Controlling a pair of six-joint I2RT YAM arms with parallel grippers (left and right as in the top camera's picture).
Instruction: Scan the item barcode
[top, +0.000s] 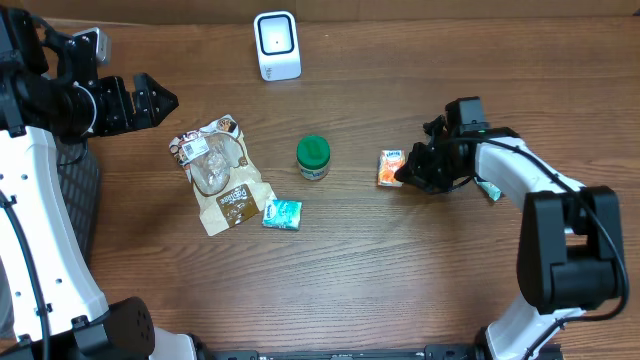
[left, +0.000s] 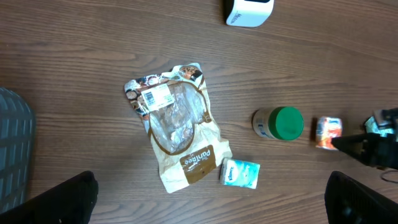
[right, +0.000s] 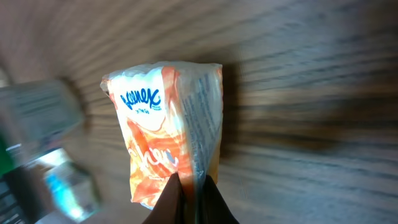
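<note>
Fingers on the right (right: 168, 202) pinch an orange plastic tissue pack (right: 165, 143) on the wooden table (right: 311, 93); left fingers (left: 56, 202) gape, empty.

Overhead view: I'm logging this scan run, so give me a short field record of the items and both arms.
scanner: white box-shaped barcode scanner, untouched
held item: orange plastic tissue packet
right fingers: shut on the packet's edge
left fingers: open, empty
other items: brown-and-clear snack bag; green-lidded jar; teal tissue packet
</note>
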